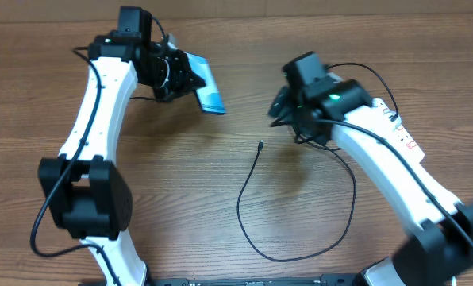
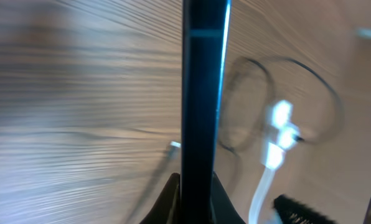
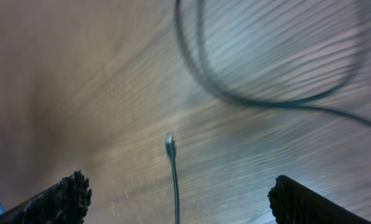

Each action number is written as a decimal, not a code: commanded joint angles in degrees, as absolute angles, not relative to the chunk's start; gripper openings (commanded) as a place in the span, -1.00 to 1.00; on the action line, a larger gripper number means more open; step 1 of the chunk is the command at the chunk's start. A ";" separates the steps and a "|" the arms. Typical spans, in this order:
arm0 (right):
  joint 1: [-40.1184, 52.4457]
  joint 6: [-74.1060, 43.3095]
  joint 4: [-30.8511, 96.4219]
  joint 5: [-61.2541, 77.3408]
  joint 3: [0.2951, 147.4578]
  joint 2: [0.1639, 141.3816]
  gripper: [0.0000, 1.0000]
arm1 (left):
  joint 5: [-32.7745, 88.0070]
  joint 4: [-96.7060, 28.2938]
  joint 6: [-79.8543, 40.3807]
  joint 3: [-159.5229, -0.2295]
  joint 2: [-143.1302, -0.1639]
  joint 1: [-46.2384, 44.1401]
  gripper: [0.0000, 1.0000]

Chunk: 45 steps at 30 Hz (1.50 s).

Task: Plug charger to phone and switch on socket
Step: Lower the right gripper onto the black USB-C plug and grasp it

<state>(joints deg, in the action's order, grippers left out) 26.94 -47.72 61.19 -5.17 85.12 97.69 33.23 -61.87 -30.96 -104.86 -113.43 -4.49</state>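
My left gripper (image 1: 187, 78) is shut on the phone (image 1: 208, 89) and holds it off the table at the back left, blue-white screen showing. In the left wrist view the phone (image 2: 201, 93) stands edge-on between the shut fingers (image 2: 195, 202). The charger cable (image 1: 256, 230) lies looped on the table, its connector tip (image 1: 260, 145) pointing to the back. My right gripper (image 1: 278, 110) is open and empty, hovering just behind and right of the tip. In the right wrist view the tip (image 3: 170, 143) lies between the open fingers (image 3: 179, 193). The socket (image 1: 403, 131) is mostly hidden under the right arm.
The wooden table (image 1: 173, 191) carries only the cable in its middle. The cable's loop (image 3: 266, 96) runs beyond the right gripper. The right arm's white links (image 1: 387, 175) cross the right side, the left arm's links (image 1: 94, 119) the left side.
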 commanded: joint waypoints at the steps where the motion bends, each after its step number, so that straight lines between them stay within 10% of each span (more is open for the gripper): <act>1: 29.67 -40.60 61.43 0.95 85.47 102.96 0.86 | 19.57 -63.42 -30.09 -106.72 -110.67 -4.34 -0.92; 18: 32.49 -43.72 57.65 2.35 85.47 117.64 0.29 | 16.51 -65.43 -28.23 -106.72 -110.72 -4.36 -0.92; 45: 32.88 -45.60 55.57 2.68 85.60 125.40 -0.04 | 19.05 -65.34 -27.62 -106.72 -110.72 -4.36 -0.92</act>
<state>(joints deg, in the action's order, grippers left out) 32.75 -45.45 57.04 2.02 85.89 121.43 17.58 -65.60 -29.34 -105.21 -111.96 -4.47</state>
